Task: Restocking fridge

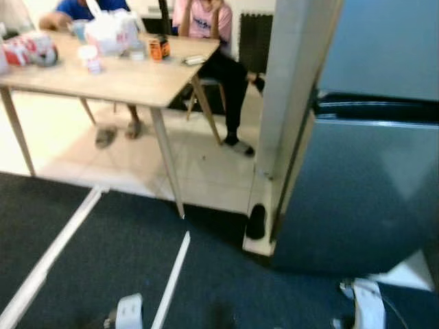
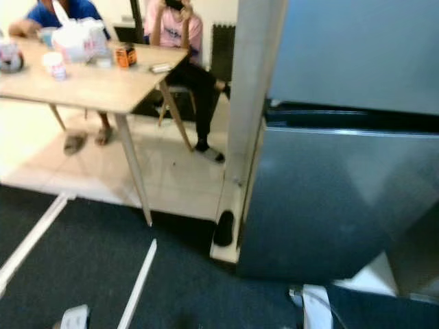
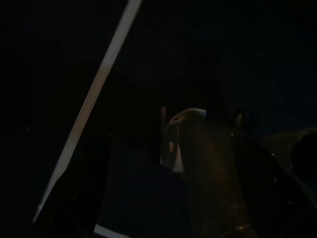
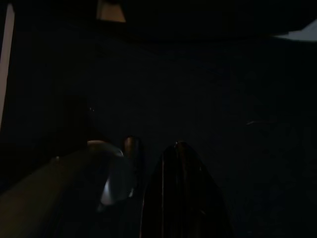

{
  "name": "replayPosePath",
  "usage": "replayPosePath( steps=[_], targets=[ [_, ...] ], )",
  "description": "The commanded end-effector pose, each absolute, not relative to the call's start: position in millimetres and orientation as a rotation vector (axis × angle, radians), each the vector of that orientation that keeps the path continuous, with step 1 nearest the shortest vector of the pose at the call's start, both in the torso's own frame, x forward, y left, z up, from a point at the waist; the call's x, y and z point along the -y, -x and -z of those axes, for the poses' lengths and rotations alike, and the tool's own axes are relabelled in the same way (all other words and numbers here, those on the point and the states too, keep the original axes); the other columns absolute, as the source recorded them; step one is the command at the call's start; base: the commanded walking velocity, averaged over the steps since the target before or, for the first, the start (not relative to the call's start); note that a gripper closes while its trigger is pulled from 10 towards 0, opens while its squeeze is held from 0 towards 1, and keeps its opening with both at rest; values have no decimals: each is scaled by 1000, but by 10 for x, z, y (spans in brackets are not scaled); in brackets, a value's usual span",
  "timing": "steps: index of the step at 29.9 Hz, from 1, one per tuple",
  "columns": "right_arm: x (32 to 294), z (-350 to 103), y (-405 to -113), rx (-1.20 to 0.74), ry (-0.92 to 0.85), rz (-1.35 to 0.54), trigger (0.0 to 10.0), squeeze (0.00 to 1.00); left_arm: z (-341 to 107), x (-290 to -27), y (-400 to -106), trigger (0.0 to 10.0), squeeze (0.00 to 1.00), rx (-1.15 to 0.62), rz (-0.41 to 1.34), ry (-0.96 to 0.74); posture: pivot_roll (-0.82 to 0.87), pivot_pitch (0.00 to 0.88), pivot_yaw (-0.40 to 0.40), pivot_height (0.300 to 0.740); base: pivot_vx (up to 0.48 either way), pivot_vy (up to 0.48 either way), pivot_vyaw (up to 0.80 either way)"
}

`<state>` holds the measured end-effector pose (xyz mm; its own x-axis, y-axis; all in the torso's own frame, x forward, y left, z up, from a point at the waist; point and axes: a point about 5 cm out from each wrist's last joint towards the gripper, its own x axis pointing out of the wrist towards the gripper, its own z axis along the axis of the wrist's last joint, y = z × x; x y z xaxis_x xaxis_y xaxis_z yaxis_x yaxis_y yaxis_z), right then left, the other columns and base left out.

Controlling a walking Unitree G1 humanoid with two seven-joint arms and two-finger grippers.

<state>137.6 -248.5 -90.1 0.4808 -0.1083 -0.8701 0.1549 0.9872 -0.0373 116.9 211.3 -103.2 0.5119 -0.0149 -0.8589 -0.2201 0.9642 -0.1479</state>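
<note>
The grey fridge [image 1: 363, 192] stands at the right, close in front of me, with its upper door [image 2: 363, 48] and lower door [image 2: 336, 199] both closed and a dark gap between them. My left arm [image 1: 128, 312] and right arm [image 1: 368, 306] hang idle at the lower edge of the eye views, over the dark carpet. Both wrist views are very dark and give only dim outlines of the grippers above the floor. Nothing is visibly held.
A white pillar [image 1: 291, 103] stands left of the fridge, a black object [image 1: 256, 221] at its foot. A wooden table [image 1: 123, 86] at the left holds an orange box [image 1: 159, 48], a white bag [image 1: 110, 31] and cups. Two people [image 1: 206, 20] sit behind it. White strips [image 1: 171, 277] cross the carpet.
</note>
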Motion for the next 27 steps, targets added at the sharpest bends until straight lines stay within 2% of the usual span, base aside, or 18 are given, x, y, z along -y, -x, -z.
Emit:
replayPosePath(
  steps=[1, 22, 27],
  targets=[
    [2536, 884, -1384, -1049, -46, 189, 10000, 0, 1026, -2115, -1191, 10000, 0, -1031, -114, 237, -36, 0, 11, 740, 251, 0, 0],
    [2552, 874, -1402, -1043, -35, 212, 10000, 0, 1028, -2105, -1192, 10000, 0, -1030, -112, 241, -38, 0, 11, 740, 327, 0, 0],
    [2553, 875, -1401, -1041, -33, 219, 10000, 0, 1025, -2102, -1198, 10000, 0, -1022, -114, 255, -38, 0, 11, 740, 48, 0, 0]
  ],
)
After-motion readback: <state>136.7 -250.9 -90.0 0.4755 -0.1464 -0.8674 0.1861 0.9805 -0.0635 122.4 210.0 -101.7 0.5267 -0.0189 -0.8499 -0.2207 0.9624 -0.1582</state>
